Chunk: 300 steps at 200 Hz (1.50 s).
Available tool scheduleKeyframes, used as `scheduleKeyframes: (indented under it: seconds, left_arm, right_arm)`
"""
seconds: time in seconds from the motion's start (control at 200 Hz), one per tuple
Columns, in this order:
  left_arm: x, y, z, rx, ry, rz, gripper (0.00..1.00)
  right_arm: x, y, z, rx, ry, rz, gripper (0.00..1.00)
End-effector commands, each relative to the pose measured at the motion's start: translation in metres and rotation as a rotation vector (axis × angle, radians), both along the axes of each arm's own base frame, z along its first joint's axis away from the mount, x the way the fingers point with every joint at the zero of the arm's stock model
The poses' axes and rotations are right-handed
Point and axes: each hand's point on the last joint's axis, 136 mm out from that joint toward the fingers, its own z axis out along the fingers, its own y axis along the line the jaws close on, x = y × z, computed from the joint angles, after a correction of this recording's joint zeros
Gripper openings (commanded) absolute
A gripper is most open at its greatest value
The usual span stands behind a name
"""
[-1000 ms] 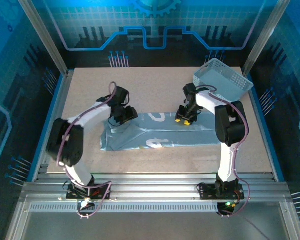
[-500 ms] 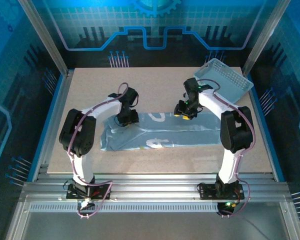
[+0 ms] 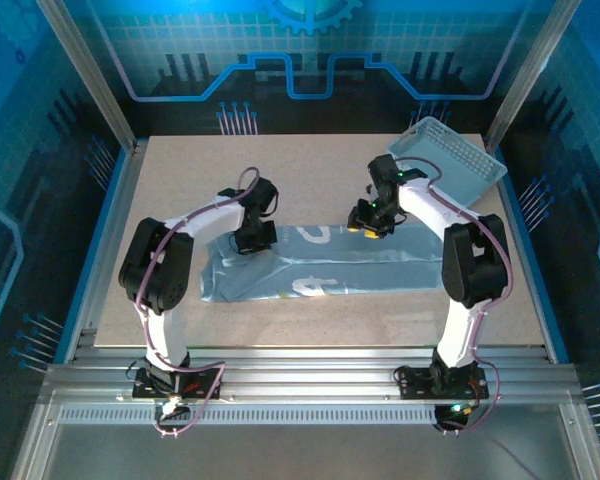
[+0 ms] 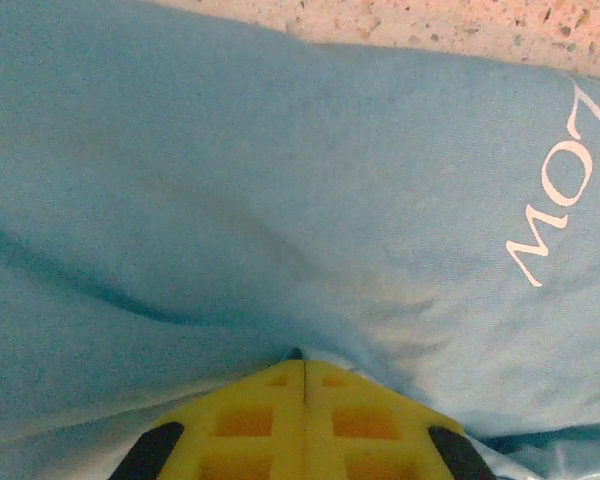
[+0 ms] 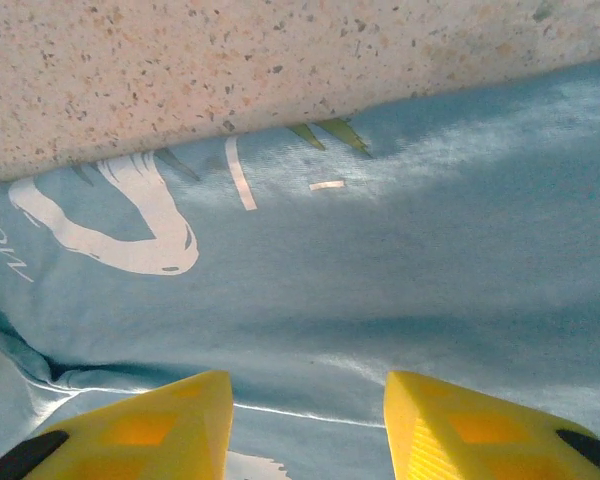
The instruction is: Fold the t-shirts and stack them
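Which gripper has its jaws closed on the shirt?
The left gripper: its jaws meet, pinching the t-shirt. The right gripper has its jaws apart over the cloth.

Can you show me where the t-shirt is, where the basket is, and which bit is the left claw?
t-shirt (image 3: 380, 262), top view, plain cloth on its right half.
lattice basket (image 3: 460, 150), top view, bare lattice inside it.
left claw (image 4: 302, 372), left wrist view, where its shut yellow fingertips meet.

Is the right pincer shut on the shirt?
No, the yellow fingers of the right pincer stand apart, with the shirt showing between them.
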Motion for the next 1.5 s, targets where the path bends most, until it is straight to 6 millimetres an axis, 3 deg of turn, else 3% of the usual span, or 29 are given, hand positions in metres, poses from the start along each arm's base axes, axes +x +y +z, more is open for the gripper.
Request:
scheduleKeyframes:
  seconds: [0.0,0.225,0.38,0.69,0.835,0.98,1.08,1.15,1.28,1.375,1.441,1.496]
  left_arm:
    - [-0.010,-0.001,0.008,0.013,-0.006,-0.020,0.00]
    - [-0.054,-0.014,0.039,-0.058,0.039,-0.003,0.00]
    - [-0.088,-0.039,0.033,-0.189,0.159,0.010,0.00]
    - [-0.105,-0.069,0.020,-0.236,0.263,0.075,0.00]
    - [-0.122,-0.073,0.012,-0.197,0.329,0.091,0.00]
    - [-0.128,-0.084,0.012,-0.233,0.351,0.135,0.00]
    - [-0.134,-0.093,0.010,-0.273,0.387,0.177,0.19]
    - [-0.138,-0.100,0.009,-0.309,0.410,0.197,0.23]
    - [-0.140,-0.090,0.027,-0.277,0.394,0.194,0.34]
    - [-0.133,-0.061,0.042,-0.206,0.326,0.207,0.43]
    - [-0.125,-0.034,0.045,-0.191,0.282,0.247,0.42]
    - [-0.116,-0.013,0.044,-0.212,0.249,0.264,0.34]
  right_arm:
    - [-0.009,0.003,0.020,0.014,-0.027,0.014,0.46]
    - [-0.019,-0.003,0.025,-0.007,-0.038,0.021,0.46]
    - [-0.026,-0.004,0.019,-0.007,-0.023,0.026,0.46]
    - [-0.032,-0.006,0.017,-0.009,-0.018,0.033,0.46]
    - [-0.037,-0.007,0.011,-0.005,-0.005,0.033,0.46]
    - [-0.041,-0.008,0.006,-0.003,0.004,0.035,0.46]
    - [-0.043,-0.008,0.003,-0.002,0.009,0.038,0.46]
    - [-0.044,-0.010,0.001,-0.004,0.013,0.038,0.46]
    - [-0.043,-0.012,0.003,-0.003,0.012,0.033,0.46]
    - [-0.040,-0.012,0.006,-0.003,0.000,0.034,0.45]
    - [-0.038,-0.011,0.009,0.007,-0.018,0.036,0.45]
    - [-0.037,-0.008,0.012,0.020,-0.033,0.042,0.45]
